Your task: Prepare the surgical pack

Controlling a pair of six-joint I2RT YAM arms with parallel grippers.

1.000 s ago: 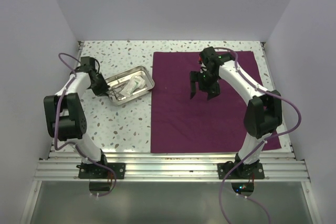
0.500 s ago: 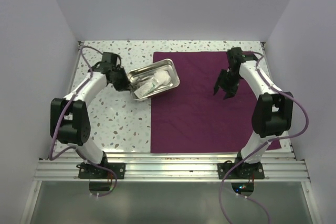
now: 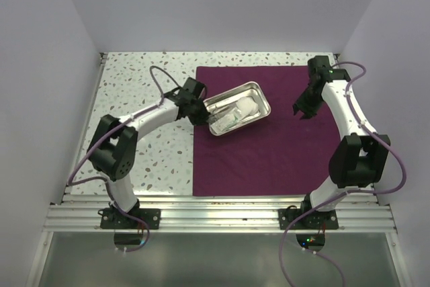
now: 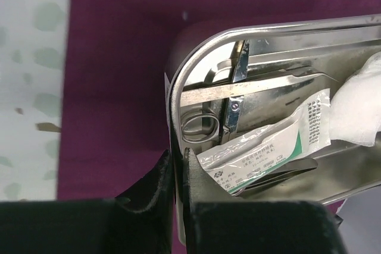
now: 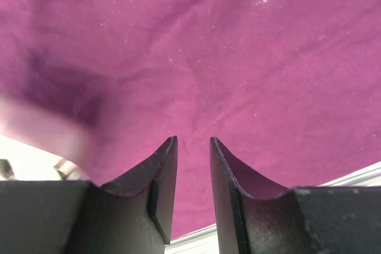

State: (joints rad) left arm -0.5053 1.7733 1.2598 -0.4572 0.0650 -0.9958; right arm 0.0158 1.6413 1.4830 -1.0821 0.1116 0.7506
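Left claw (image 4: 177, 169) pinched shut on steel tray (image 4: 256, 30) left rim. I judged tray rigid, slick, instruments (image 4: 238, 87) loose inside; keep level. Tray was held above maroon drape (image 3: 269, 159), upper left. Right claw (image 5: 193, 153) slightly parted, empty, above drape's far right.

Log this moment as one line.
left fingers shut on tray rim | tray over drape, holds scissors, pouch, gauze | right fingers open above drape
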